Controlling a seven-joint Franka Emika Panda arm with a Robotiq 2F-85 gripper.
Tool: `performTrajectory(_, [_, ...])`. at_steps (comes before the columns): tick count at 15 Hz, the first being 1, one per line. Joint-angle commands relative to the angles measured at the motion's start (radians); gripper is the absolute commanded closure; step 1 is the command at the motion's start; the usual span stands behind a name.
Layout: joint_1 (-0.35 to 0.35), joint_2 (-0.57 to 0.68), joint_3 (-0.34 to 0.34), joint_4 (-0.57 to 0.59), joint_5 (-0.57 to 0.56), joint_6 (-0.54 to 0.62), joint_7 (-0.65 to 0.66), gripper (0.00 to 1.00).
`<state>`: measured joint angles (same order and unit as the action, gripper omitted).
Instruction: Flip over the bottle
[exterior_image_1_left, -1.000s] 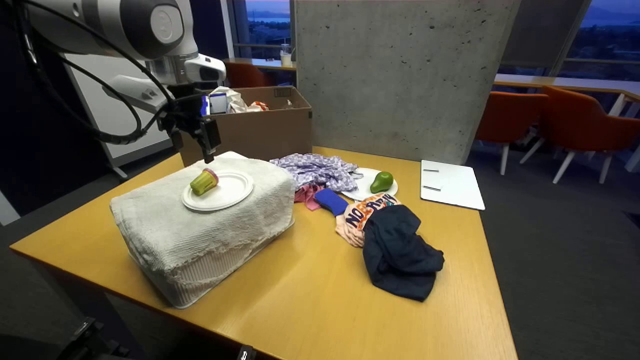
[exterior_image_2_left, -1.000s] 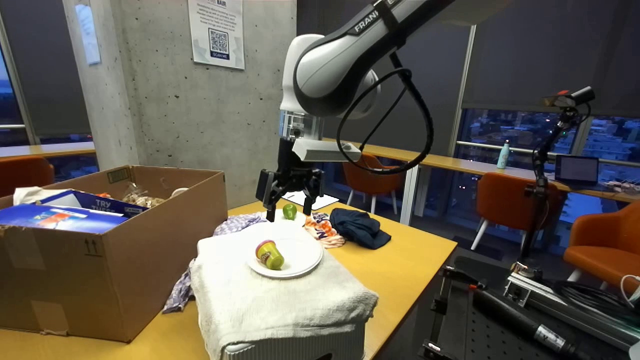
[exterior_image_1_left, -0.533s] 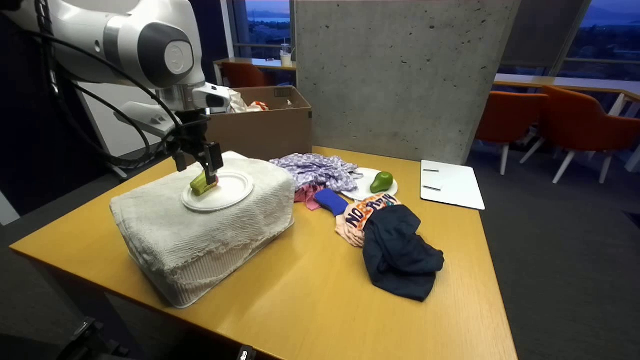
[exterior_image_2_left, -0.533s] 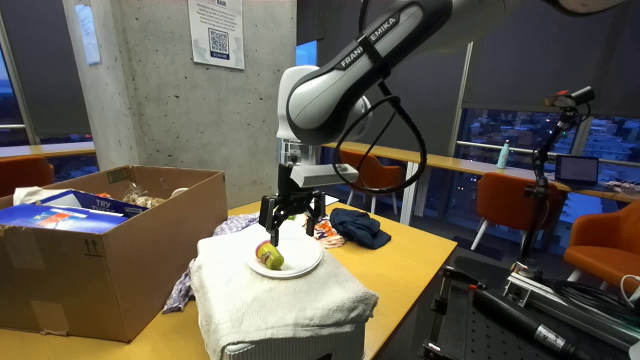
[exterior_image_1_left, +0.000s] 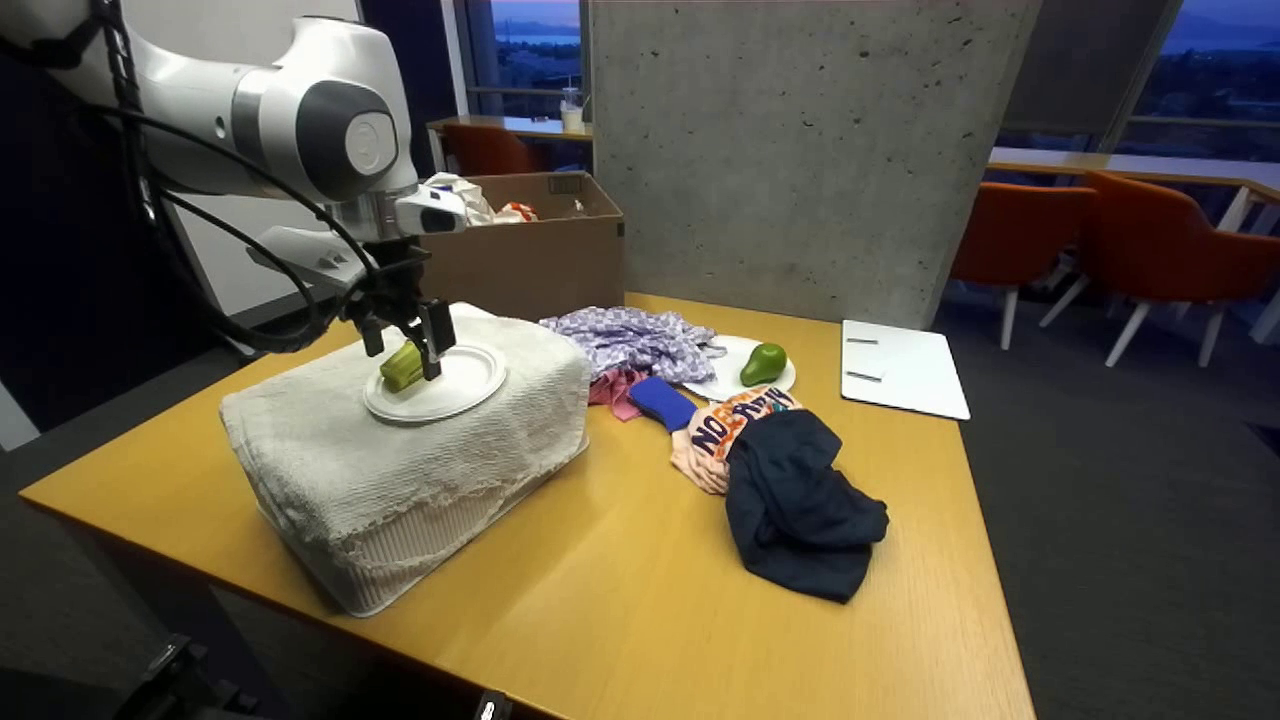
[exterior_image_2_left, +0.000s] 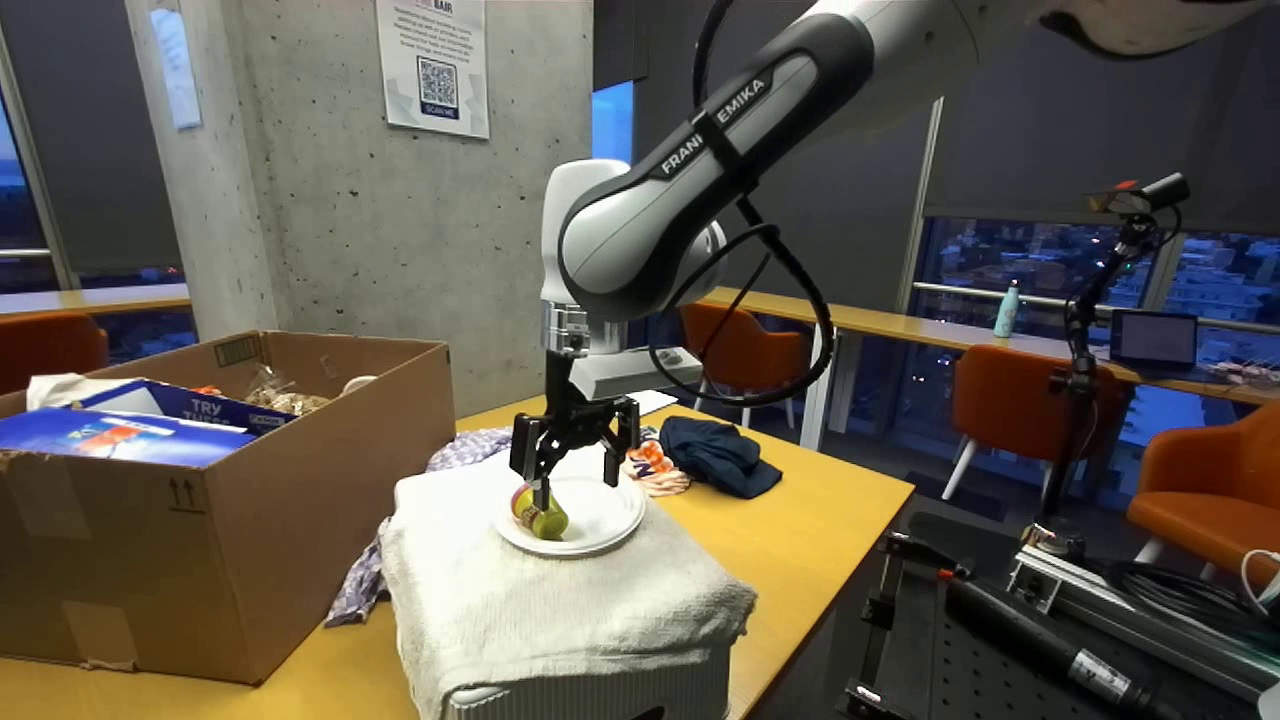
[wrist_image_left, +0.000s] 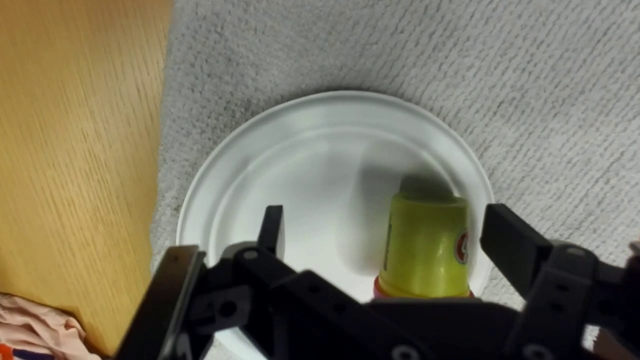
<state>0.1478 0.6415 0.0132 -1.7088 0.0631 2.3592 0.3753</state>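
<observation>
In the wrist view the bottle lay on its side, a stubby yellow-green thing with a soft gloss on its body, a small red-and-white mark at one edge and a red rim at its lower end, partly hidden behind the gripper. It lay off-centre on a white round plate, toward the picture's right. The gripper's fingers were spread wide and had hold of nothing; the bottle showed between them, nearer the finger on the picture's right. A ribbed, pale towel spread beneath the plate, with the grain of a wooden table past its edge.

In an exterior view a dark finger stood in front of the bottle's red end; whether they touched could not be told. The towel was draped over a ridged bin. Along the table lay a lavender patterned cloth, a blue block, a green pear-shaped item and a dark cloth, near a concrete pillar.

In an exterior view the bottle's pinkish-red end pointed up and left, partly behind a fingertip. A cardboard box stood beside the towel; a poster hung behind, and orange chairs stood near dusky windows.
</observation>
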Motion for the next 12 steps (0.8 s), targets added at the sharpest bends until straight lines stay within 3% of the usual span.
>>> performTrajectory(1, [0.028,0.046,-0.020,0.050,-0.020,0.024,0.015,0.00])
performTrajectory(12, [0.050,0.078,-0.039,0.080,-0.021,0.083,0.012,0.00])
